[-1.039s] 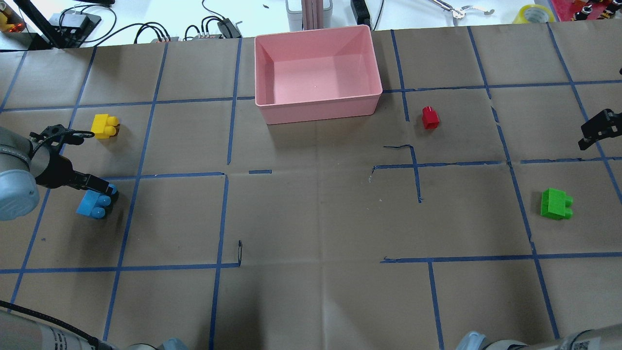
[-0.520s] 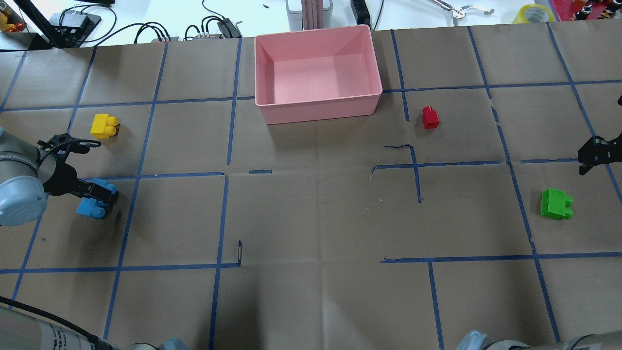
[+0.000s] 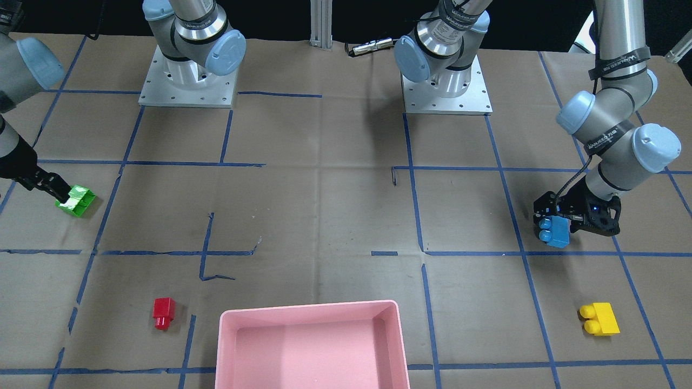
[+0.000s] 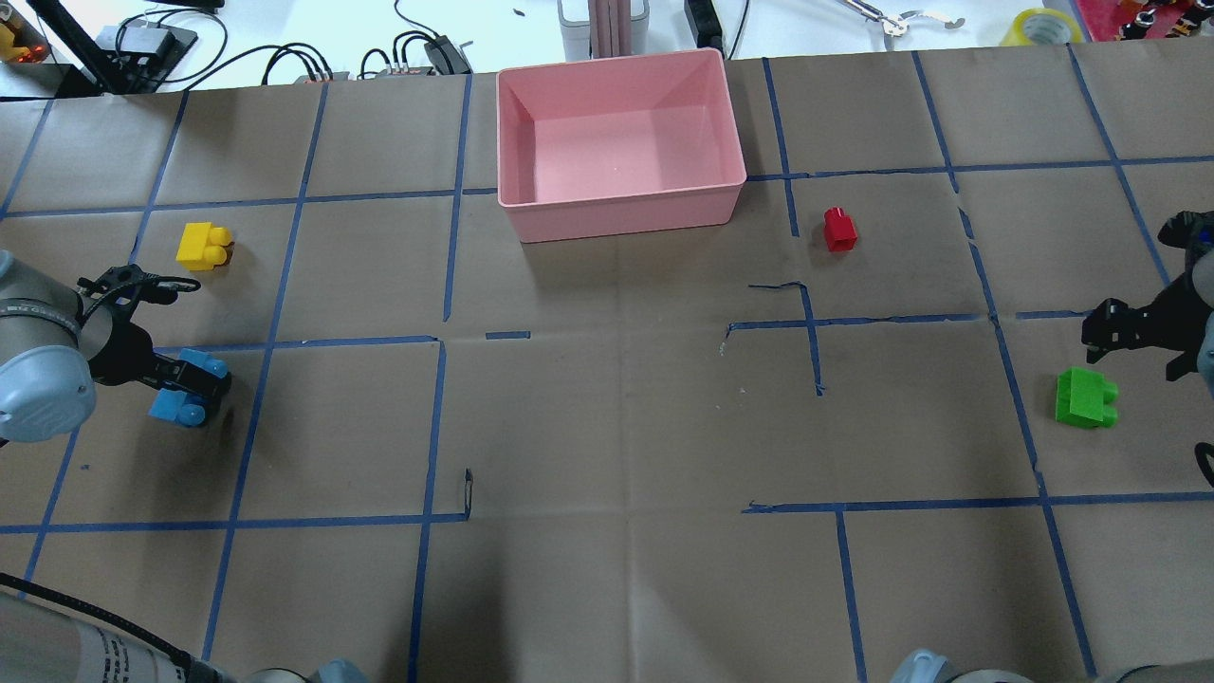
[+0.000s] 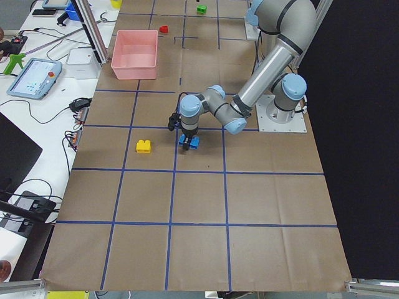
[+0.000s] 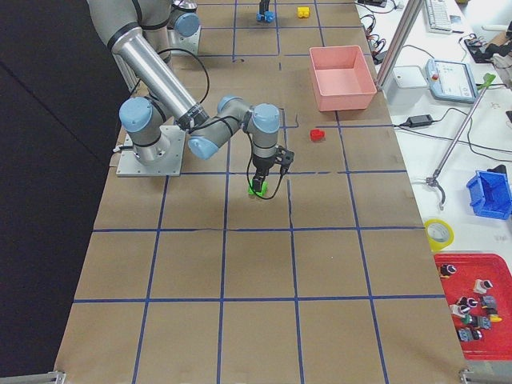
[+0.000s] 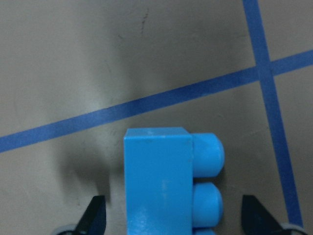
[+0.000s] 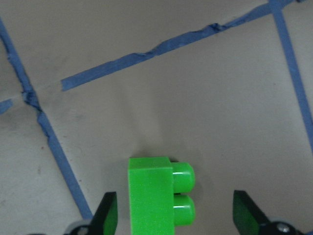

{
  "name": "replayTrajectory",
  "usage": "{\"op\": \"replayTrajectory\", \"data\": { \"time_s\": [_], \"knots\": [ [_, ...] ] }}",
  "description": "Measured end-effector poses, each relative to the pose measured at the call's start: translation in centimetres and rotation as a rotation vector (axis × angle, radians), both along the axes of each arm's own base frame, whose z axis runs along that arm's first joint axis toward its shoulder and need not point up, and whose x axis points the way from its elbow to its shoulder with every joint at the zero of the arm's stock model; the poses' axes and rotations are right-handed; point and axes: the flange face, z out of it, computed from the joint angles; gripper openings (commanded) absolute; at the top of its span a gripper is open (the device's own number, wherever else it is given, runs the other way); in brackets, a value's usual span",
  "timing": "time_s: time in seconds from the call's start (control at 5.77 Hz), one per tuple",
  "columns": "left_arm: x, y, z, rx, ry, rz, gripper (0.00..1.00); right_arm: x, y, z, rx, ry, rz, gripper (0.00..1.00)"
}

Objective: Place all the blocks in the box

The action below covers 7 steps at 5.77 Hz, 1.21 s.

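A: Left gripper (image 7: pixel 174 218), state?

B: Spread wide, holding nothing. The blue brick (image 7: pixel 161 181) lies between its fingers (image 7: pixel 95 218), with a gap showing on each side. One finger faces the brick's flat back, the other faces its row of studs.

A: Right gripper (image 8: pixel 177 215)?

B: Similar layout. It is wide open and empty, and the green brick (image 8: pixel 154 196) lies below the fingers, clear of both. Its studs point at one finger.

A: How will the bricks handle?

B: My judgement is hard moulded plastic: rigid, very light, smooth-faced. They won't crush or flex, so a firm squeeze is safe. Slip is the concern, since the surfaces look glossy.

A: Where should it grip?

B: As the fingers are lined up, closing would pinch flat back against stud tips. The blue brick's stud row should seat fairly well. The green one shows only two rounded studs, so it could pivot if caught off-centre. Centre on the body and go low toward the table (image 4: pixel 616 427).

A: The rest?

B: The yellow brick (image 4: pixel 203 246) sits near the left gripper, off to one side. The red brick (image 4: pixel 839 229) is well apart from the right gripper. The box (image 4: pixel 621 213) is well apart from both grippers, with no brick in it.
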Motion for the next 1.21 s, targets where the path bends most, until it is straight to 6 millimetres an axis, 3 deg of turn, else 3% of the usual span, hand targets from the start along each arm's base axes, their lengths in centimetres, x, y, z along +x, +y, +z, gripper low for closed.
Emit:
{"op": "replayTrajectory", "data": {
  "time_s": [0.17, 0.52, 1.21],
  "knots": [
    [0.0, -0.2, 0.1, -0.005, -0.001, 0.0, 0.87, 0.8, -0.4, -1.2, -0.013, -0.065, 0.06, 0.86],
    [-0.1, -0.4, 0.2, -0.014, -0.001, 0.0, 0.72, 0.5, -1.1, -3.4, -0.002, -0.112, 0.13, 0.86],
    [0.0, -0.9, 0.8, -0.033, -0.001, -0.009, 0.18, -0.7, -0.4, -3.4, 0.042, -0.055, 0.133, 0.86]
  ]
}}
